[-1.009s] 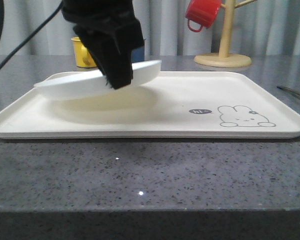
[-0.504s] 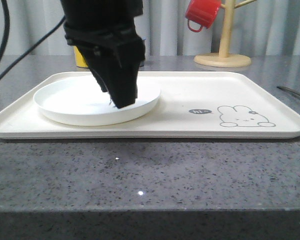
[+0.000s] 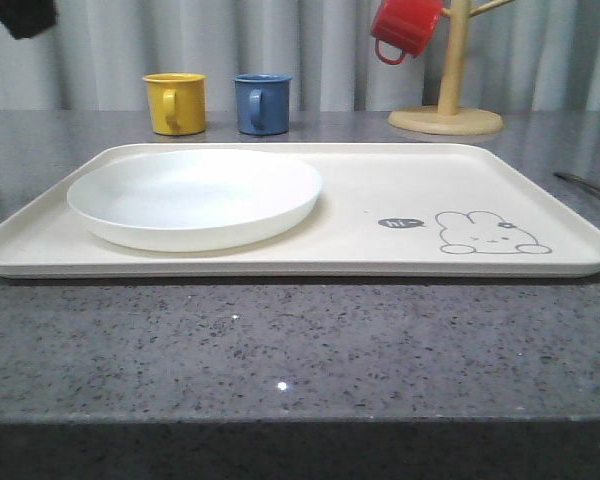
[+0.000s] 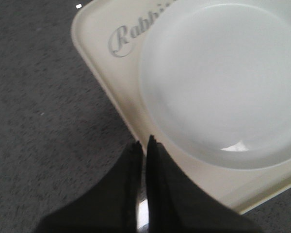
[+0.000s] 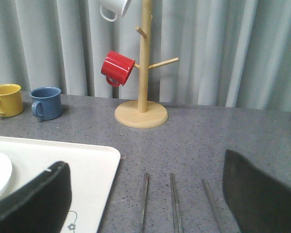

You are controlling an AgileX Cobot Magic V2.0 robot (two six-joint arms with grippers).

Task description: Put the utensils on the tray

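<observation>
Overhead, left claw (image 4: 144, 145) nearly closed, empty.

Plate (image 3: 195, 198) on tray (image 3: 400, 190) left half; 2 mugs (image 3: 175, 102) behind; mug tree (image 3: 446, 110) behind-right.

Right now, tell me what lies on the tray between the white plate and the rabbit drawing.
Bare cream tray surface, except a small dark oval mark printed just left of the rabbit drawing. The front view shows this; the white plate sits on the tray's left part.
</observation>
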